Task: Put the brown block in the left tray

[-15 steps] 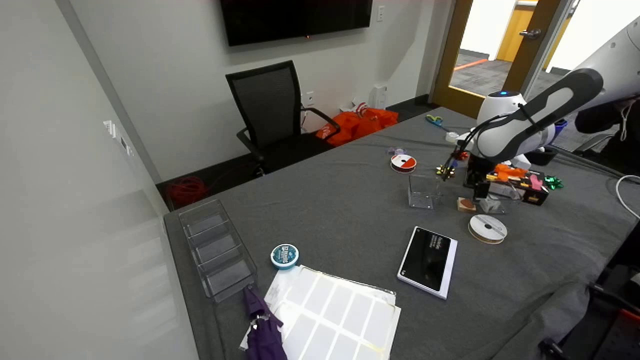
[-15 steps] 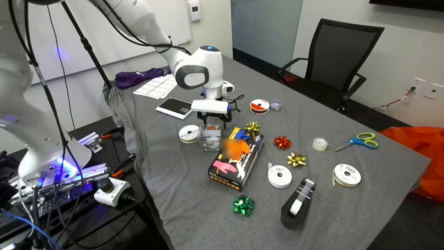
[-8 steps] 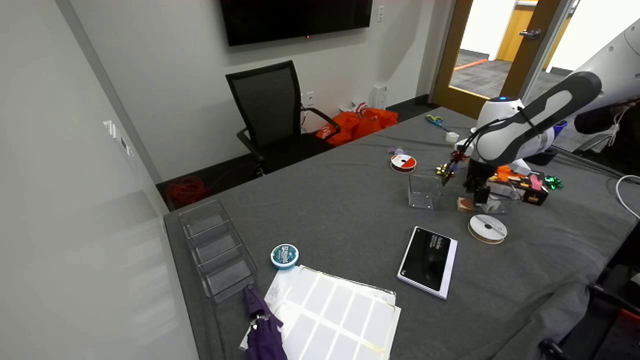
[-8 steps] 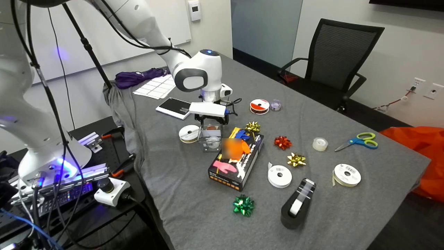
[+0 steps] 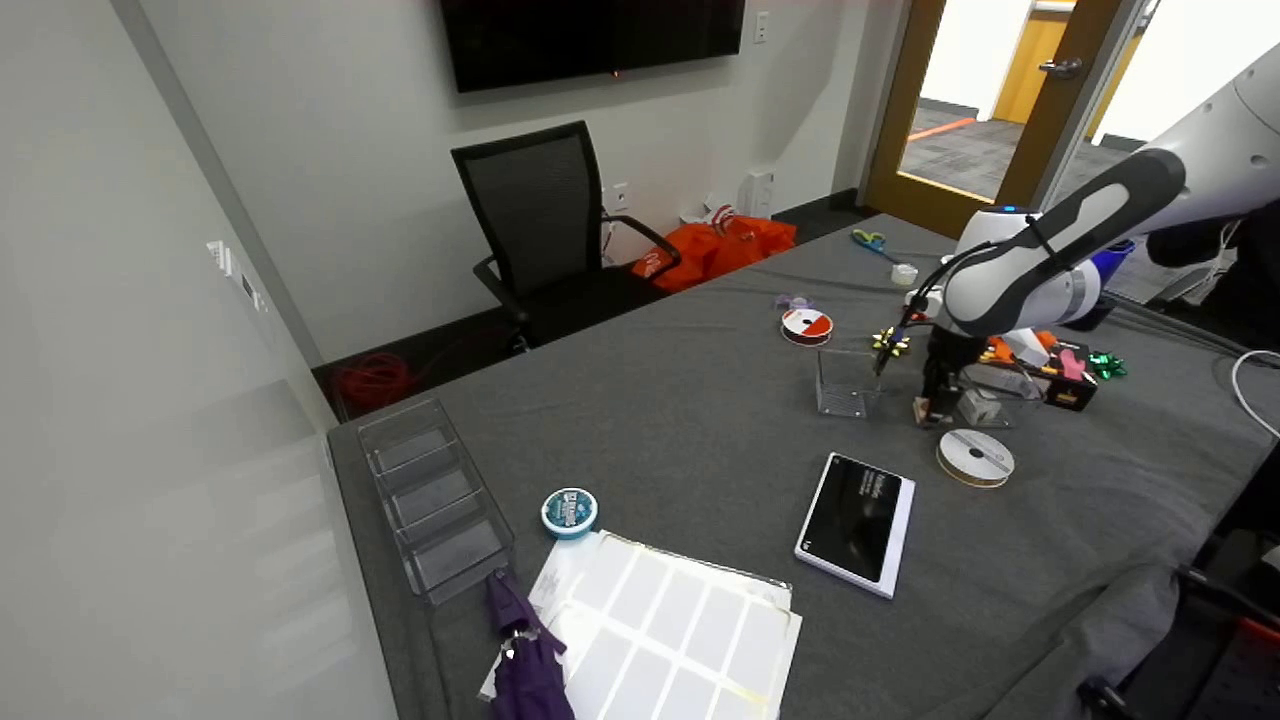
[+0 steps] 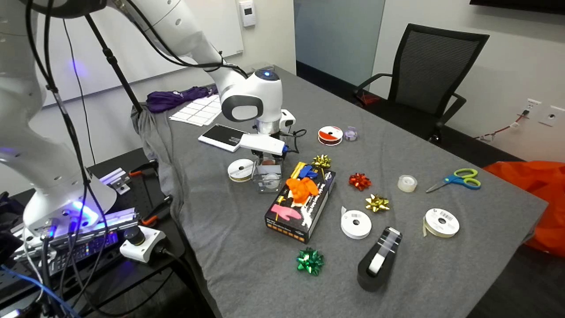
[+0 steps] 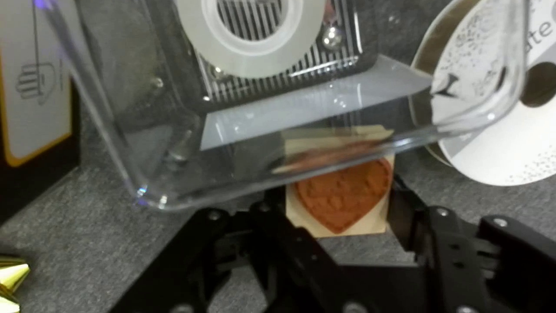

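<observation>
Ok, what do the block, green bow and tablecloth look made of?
Block: probably matte wood, by its pale tan face; the dull, embossed heart suggests rubber. Green bow: glossy foil or metallic plastic, given its bright glints. Tablecloth: dull grey fabric, as its soft folds show.

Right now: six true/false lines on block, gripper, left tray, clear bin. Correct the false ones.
1. The gripper straddles the brown block. True.
2. The clear bin holds a tape roll. True.
3. The block sits inside that bin. False: it is outside, beside it.
4. The left tray lacks the block. True.
5. The gripper hovers over that tray. False: it is at the block.
6. The block's face shows a star. False: a heart.
</observation>
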